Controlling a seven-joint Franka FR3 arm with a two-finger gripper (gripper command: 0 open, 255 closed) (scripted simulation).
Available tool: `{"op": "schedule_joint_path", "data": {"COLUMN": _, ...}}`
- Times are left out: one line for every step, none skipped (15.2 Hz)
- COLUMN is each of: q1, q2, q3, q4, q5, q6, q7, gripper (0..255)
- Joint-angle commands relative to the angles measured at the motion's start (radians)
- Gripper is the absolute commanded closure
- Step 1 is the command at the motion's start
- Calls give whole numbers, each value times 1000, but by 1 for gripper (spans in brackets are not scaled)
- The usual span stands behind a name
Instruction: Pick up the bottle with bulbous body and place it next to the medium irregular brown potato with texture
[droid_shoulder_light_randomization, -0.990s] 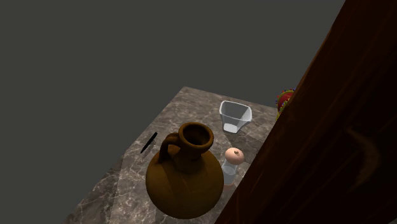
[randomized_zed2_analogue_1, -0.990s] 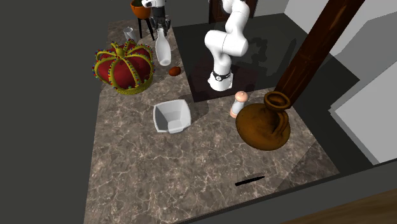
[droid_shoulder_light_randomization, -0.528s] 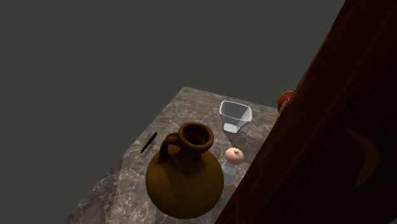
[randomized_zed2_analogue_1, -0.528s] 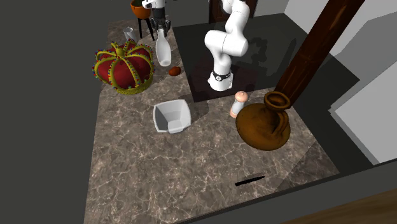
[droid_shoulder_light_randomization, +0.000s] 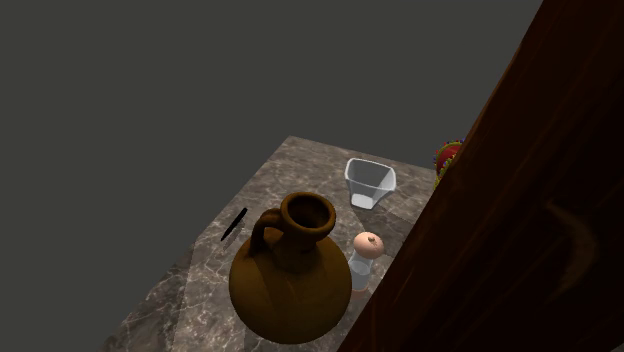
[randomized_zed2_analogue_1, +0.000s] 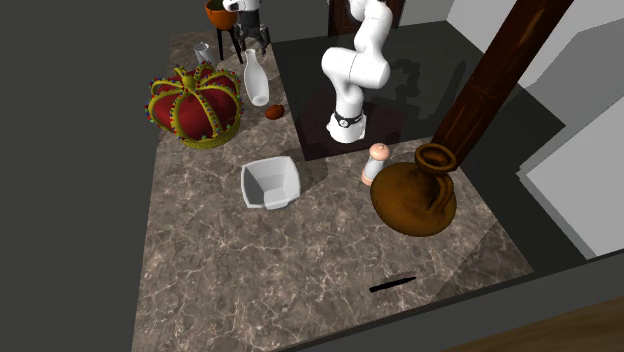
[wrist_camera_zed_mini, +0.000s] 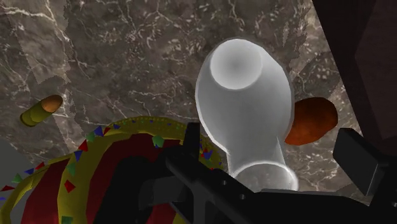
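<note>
A white bottle with a bulbous body (randomized_zed2_analogue_1: 256, 82) stands upright on the marble table (randomized_zed2_analogue_1: 300, 270), far from the second exterior view's camera. A small reddish-brown potato (randomized_zed2_analogue_1: 274, 111) lies close beside it. My black gripper (randomized_zed2_analogue_1: 252, 40) hangs over the bottle's neck, open. In the wrist view the fingers (wrist_camera_zed_mini: 357, 156) stand apart on either side of the bottle (wrist_camera_zed_mini: 245, 105) without touching its neck, and the potato (wrist_camera_zed_mini: 312, 119) lies just past its body.
A red and gold crown (randomized_zed2_analogue_1: 195, 103) sits right beside the bottle. Nearer the camera stand a white square cup (randomized_zed2_analogue_1: 271, 184), a small shaker (randomized_zed2_analogue_1: 375, 163), a big brown jug (randomized_zed2_analogue_1: 415, 195) and a black pen (randomized_zed2_analogue_1: 392, 285). A dark wooden post (randomized_zed2_analogue_1: 490, 75) rises by the stand.
The fingers have opened and let go of the bottle's neck. The bottle stays upright where it was, by the potato; the arm has barely moved.
</note>
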Motion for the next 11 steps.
{"op": "schedule_joint_path", "data": {"q1": 8, "q2": 16, "q3": 33, "q4": 36, "q5": 30, "q6": -29, "q7": -7, "gripper": 0}}
{"op": "schedule_joint_path", "data": {"q1": 14, "q2": 27, "q3": 54, "q4": 61, "q5": 49, "q6": -49, "q7": -12, "gripper": 0}}
{"op": "schedule_joint_path", "data": {"q1": 18, "q2": 37, "q3": 70, "q4": 81, "q5": 64, "q6": -65, "q7": -16, "gripper": 0}}
{"op": "schedule_joint_path", "data": {"q1": 18, "q2": 37, "q3": 70, "q4": 81, "q5": 64, "q6": -65, "q7": -16, "gripper": 0}}
{"op": "schedule_joint_path", "data": {"q1": 18, "q2": 37, "q3": 70, "q4": 81, "q5": 64, "q6": -65, "q7": -16, "gripper": 0}}
{"op": "schedule_joint_path", "data": {"q1": 18, "q2": 37, "q3": 70, "q4": 81, "q5": 64, "q6": -65, "q7": -16, "gripper": 0}}
{"op": "schedule_joint_path", "data": {"q1": 18, "q2": 37, "q3": 70, "q4": 81, "q5": 64, "q6": -65, "q7": -16, "gripper": 0}}
{"op": "schedule_joint_path", "data": {"q1": 18, "q2": 37, "q3": 70, "q4": 81, "q5": 64, "q6": -65, "q7": -16, "gripper": 0}}
{"op": "schedule_joint_path", "data": {"q1": 18, "q2": 37, "q3": 70, "q4": 81, "q5": 64, "q6": -65, "q7": -16, "gripper": 0}}
{"op": "schedule_joint_path", "data": {"q1": 18, "q2": 37, "q3": 70, "q4": 81, "q5": 64, "q6": -65, "q7": -16, "gripper": 0}}
{"op": "schedule_joint_path", "data": {"q1": 18, "q2": 37, "q3": 70, "q4": 81, "q5": 64, "q6": -64, "q7": -16, "gripper": 0}}
